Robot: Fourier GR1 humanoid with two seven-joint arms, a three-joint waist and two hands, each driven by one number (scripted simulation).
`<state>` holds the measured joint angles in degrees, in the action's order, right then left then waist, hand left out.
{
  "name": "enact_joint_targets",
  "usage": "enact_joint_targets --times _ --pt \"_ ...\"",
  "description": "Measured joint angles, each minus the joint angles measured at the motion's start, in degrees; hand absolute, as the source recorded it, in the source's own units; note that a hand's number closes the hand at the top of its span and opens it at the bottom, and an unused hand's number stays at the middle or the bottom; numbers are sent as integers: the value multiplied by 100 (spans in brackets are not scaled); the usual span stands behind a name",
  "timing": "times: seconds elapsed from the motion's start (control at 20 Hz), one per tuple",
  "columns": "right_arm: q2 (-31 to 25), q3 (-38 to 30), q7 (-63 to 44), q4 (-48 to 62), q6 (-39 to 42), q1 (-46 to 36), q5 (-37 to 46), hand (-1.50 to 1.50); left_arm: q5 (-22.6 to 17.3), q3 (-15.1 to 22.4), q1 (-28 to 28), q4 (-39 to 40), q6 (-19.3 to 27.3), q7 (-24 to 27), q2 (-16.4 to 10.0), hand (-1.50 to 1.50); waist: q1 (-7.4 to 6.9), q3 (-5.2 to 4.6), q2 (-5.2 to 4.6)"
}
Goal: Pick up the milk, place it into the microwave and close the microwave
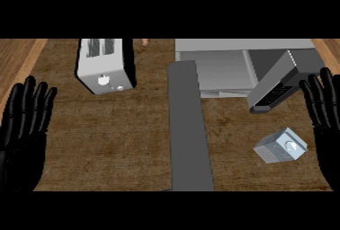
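Hands rest at both edges of the brown speckled counter (119,148): the black left hand (26,121) at the left edge and the black right hand (324,108) at the right, each with fingers straight, spread and pointing up, holding nothing. Both forearms are cut off by the view's lower edge.

The small pale-grey milk carton (280,145) sits tilted on the counter at lower right, a round mark on one face. It lies in front of the boxy grey microwave (225,67) and near the right hand, with a strip of counter showing between them. The microwave's grey door (272,81) stands swung open towards the lower edge, its pale inside exposed. The upper edge crops the microwave's top.

A silver box-shaped toaster (103,63) stands at upper left, also partly cropped. A long flat grey slab (190,134) runs down the middle of the counter; it is the microwave's open door.
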<state>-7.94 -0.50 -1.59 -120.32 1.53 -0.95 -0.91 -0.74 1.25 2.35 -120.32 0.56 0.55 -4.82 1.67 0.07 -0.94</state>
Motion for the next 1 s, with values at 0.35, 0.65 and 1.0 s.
enact_joint_targets --times 0.35,0.65,1.0 --pt "-760 -708 183 -261 1400 458 -1635 -150 -484 -363 -176 283 -373 -52 -260 -150 -53 0 93" --pt "-1391 -1490 252 -220 2599 1092 -3279 -150 -1449 -539 273 -2 -708 -321 -177 -150 -99 -3 115" --pt "-1577 -2252 348 275 3334 1393 -3712 -150 -2320 -1004 1065 -732 -1176 -619 -341 -150 -167 -6 110"
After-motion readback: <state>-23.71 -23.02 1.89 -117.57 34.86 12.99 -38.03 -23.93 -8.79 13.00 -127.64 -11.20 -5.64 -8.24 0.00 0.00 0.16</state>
